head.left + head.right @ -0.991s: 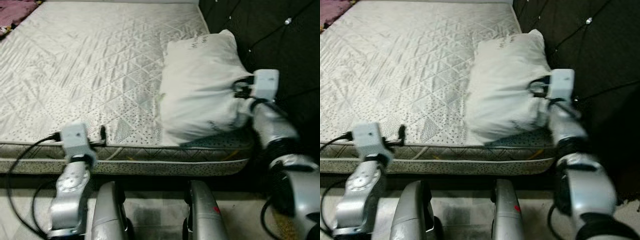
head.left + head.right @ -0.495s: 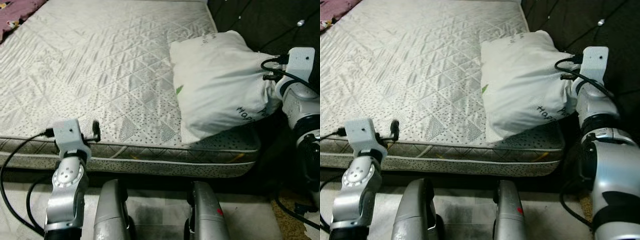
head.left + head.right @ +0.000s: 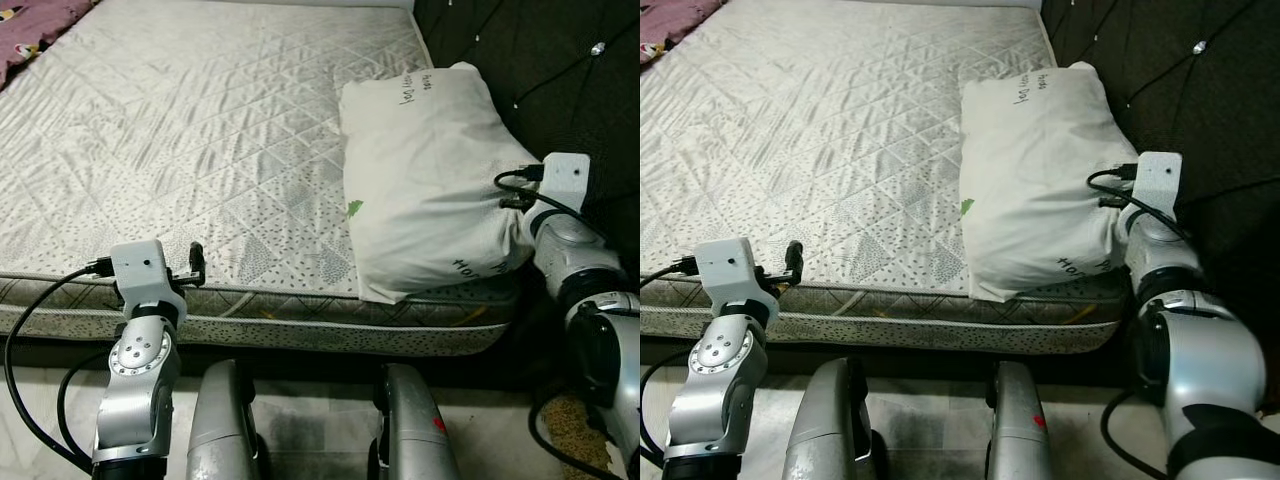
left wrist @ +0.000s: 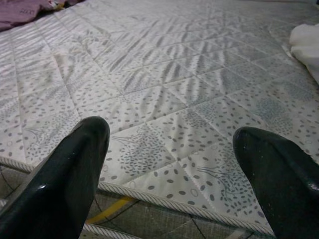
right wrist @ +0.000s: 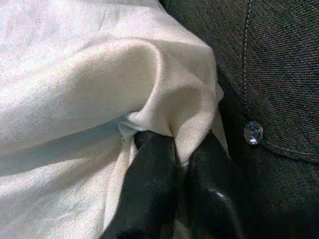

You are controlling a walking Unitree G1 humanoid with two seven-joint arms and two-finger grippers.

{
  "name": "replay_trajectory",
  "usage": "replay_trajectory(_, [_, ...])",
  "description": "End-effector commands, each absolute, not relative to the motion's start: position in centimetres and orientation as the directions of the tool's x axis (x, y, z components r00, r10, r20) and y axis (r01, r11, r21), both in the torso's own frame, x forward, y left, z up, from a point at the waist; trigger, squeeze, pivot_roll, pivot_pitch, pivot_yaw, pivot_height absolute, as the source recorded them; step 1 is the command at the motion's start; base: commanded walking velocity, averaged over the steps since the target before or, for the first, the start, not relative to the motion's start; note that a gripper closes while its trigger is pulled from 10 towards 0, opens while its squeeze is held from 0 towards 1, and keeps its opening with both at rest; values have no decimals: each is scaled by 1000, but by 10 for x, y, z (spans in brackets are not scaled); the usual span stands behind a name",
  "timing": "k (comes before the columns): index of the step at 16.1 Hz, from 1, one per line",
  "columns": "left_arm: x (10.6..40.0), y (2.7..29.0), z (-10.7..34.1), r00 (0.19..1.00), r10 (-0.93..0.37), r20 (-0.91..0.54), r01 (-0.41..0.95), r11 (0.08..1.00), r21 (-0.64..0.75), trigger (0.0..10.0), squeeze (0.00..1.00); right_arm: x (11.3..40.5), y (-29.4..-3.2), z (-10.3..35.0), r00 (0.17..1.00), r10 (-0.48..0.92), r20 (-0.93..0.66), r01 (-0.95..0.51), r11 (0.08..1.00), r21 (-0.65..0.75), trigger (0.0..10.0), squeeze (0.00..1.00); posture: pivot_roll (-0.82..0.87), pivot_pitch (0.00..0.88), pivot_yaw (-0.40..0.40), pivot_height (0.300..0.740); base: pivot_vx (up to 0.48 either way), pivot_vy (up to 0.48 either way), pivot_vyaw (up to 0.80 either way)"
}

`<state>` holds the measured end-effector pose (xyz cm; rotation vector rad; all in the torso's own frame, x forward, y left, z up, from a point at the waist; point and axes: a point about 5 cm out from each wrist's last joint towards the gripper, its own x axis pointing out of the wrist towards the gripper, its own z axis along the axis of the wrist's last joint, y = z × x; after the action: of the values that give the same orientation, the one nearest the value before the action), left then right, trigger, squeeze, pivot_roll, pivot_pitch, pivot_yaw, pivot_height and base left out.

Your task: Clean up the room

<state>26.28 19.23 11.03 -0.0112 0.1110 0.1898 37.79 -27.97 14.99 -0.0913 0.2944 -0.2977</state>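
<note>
Nearest you, the left gripper (image 4: 169,164) hovers at the mattress (image 3: 200,150) front edge, fingers (image 4: 65,169) spread wide, nothing between them. Idle.

Further in, on your right, the right gripper (image 5: 182,164) is pinched tight on a fold of the pillow (image 3: 430,190), cloth bunched between the two fingers. The pillow lies on the mattress's right side, its far end up against the dark tufted headboard (image 3: 530,70), its near corner overhanging the front edge.

Step in hand, by my reading: placing the pillow at the head of the bed.

Next move: check it rests flat, push it fully onto the mattress if needed, then part the fingers and draw back without dragging the cloth.

Far left corner: a purple cloth (image 3: 35,25), likely next.
</note>
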Motion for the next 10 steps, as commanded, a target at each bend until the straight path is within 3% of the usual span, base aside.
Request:
replay_trajectory(1, [263,192,109,978,174,-119,-174,985,8,10000,0,382,-272,155,927,-298,-228,278,953,-117,10000,1000,-52,27,-4,577,0,0,0])
replay_trajectory(3, [266,192,111,978,172,-115,-172,985,10,10000,0,380,-273,153,912,-366,-184,341,928,-152,10000,1000,-54,25,-1,577,0,0,0])
replay_trajectory(6, [266,193,112,975,193,-107,-191,981,25,10000,0,374,-268,138,919,-352,-178,320,929,-183,10000,1000,-53,22,0,577,0,0,0])
replay_trajectory(10, [264,195,109,975,190,-115,-189,982,24,10000,0,349,-273,93,888,-357,-291,301,928,-218,10000,1000,-61,13,9,577,0,0,0])
